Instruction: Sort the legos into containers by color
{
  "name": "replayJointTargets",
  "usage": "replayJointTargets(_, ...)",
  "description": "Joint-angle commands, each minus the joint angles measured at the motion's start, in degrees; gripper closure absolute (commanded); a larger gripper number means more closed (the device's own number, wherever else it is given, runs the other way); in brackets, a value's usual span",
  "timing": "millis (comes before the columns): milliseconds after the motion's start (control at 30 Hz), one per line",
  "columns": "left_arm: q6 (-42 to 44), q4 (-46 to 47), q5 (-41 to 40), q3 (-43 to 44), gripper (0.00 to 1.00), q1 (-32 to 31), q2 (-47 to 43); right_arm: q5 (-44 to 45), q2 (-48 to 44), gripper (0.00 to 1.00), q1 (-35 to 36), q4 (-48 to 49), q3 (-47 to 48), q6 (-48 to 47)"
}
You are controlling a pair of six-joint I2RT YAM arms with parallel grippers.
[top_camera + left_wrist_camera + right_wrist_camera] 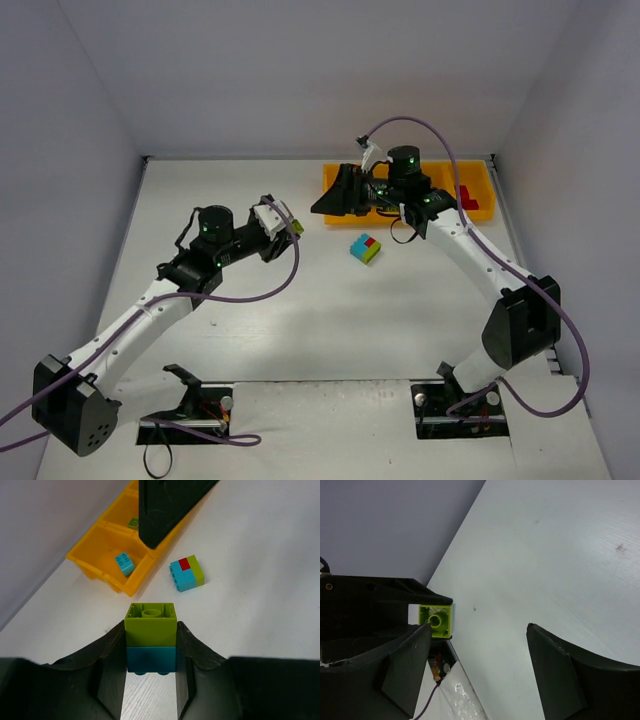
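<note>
Left fingers (114, 655) clamped on lime-teal stack (150, 639) — right fingers (555, 670) apart, empty, by yellow tray (485, 210).

Glossy plastic bricks (150, 625), smooth matt table (260, 580)

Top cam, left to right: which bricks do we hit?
lime-and-teal stack held in the left pincer → loose multicolour cluster on the table → red brick in the right end of the tray
</note>
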Motion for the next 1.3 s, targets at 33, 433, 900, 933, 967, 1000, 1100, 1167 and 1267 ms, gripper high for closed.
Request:
replayJointTargets(33, 1.37, 1.07, 1.57, 5.64, 1.00, -0.87, 2.11, -3.77, -3.54, 0.27, 1.02, 3.28, -0.53, -0.56)
replayJointTargets(433, 2.34, 1.50, -0.71, 8.63, 1.00, -4.91, 5.20, -2.90, -3.01, 0.27, 3.39, 3.36, -0.17, -0.12)
replayJointTargets(900, 4.01, 1.07, -2.12, 11.18, 1.00, -5.18, 7.13, -0.79, -5.20, 0.39, 4.53, 3.28, -3.51, -0.64)
replayJointTargets(933, 4.10, 0.89, -1.86, 11.27, 1.00, -5.18, 7.22, -0.53, -5.21, 0.41, 4.62, 3.28, -3.95, -0.82)
replayJointTargets(967, 4.10, 0.80, -1.68, 11.36, 1.00, -5.18, 7.22, -0.35, -5.47, 0.47, 4.53, 3.28, -4.13, -0.91)
replayJointTargets(1000, 4.10, 0.63, -1.16, 11.44, 1.00, -5.18, 7.31, 0.09, -5.47, 0.50, 4.53, 3.28, -4.30, -0.91)
replayJointTargets(1100, 3.93, 0.45, -0.63, 11.45, 1.00, -5.18, 7.40, 0.53, -5.65, 0.55, 4.62, 3.28, -4.30, -1.35)
replayJointTargets(1167, 3.75, 0.45, -0.10, 11.36, 1.00, -5.18, 7.40, 0.71, -5.73, 0.69, 4.53, 3.19, -4.30, -1.79)
replayJointTargets(1267, 3.66, -0.25, 0.34, 11.53, 0.89, -5.18, 7.22, 1.06, -5.65, 0.95, 4.53, 3.19, -4.22, -2.22)
